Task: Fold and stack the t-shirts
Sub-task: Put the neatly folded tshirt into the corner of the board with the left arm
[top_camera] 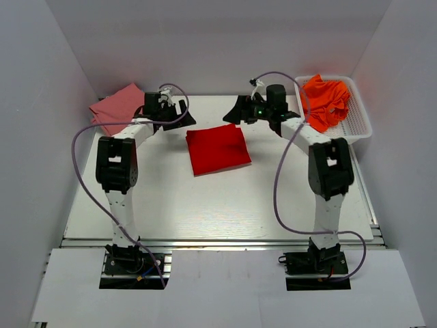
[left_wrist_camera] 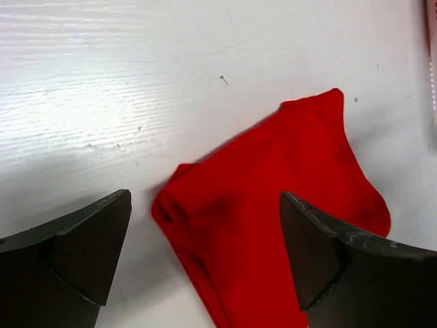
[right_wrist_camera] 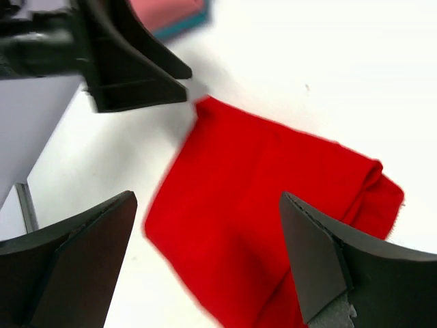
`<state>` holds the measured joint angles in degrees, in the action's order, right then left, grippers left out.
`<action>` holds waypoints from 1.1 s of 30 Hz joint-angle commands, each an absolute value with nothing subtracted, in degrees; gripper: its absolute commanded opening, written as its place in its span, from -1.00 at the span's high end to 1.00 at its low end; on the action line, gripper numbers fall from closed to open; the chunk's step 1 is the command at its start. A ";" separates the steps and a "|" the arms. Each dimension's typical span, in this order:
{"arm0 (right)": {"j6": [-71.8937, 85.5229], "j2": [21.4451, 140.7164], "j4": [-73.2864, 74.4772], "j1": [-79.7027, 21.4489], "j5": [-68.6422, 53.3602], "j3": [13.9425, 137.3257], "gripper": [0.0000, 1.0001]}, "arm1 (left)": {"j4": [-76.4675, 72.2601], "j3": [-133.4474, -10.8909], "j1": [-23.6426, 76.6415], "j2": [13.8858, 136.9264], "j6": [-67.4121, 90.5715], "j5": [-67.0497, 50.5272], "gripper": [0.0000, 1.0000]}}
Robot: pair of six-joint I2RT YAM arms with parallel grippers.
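Note:
A bright red t-shirt (top_camera: 218, 149) lies folded into a rough square on the white table (top_camera: 205, 205), between the two arms. It shows in the left wrist view (left_wrist_camera: 273, 205) and in the right wrist view (right_wrist_camera: 259, 198). My left gripper (top_camera: 179, 113) is open and empty, above the table just off the shirt's far left corner. My right gripper (top_camera: 235, 113) is open and empty, off its far right corner. A dusty pink t-shirt (top_camera: 116, 106) lies folded at the far left, on a teal-blue one whose edge peeks out (right_wrist_camera: 184, 24). Orange t-shirts (top_camera: 326, 101) are heaped in the basket.
A white plastic mesh basket (top_camera: 358, 119) stands at the far right corner. White walls close the table in at the back and both sides. The left gripper's fingers (right_wrist_camera: 130, 65) show in the right wrist view. Purple cables loop off both arms.

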<state>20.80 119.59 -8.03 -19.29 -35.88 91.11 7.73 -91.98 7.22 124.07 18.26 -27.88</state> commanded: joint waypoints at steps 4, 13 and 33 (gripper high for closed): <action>18.89 102.86 -13.27 -18.99 -32.26 77.89 -0.81 | 19.51 -85.46 8.44 113.38 19.06 -18.28 -1.00; 20.39 88.08 -12.40 -19.07 -22.59 61.18 -0.81 | 17.93 -78.49 12.30 114.60 19.86 -18.81 -0.85; 18.28 79.19 -6.33 -18.81 -13.19 50.36 -0.81 | 25.85 -92.72 20.39 126.31 13.10 -4.22 1.00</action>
<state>19.90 81.78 -6.87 -19.14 -16.80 51.33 21.80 -91.33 20.08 125.01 16.32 -8.51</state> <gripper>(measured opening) 0.904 0.036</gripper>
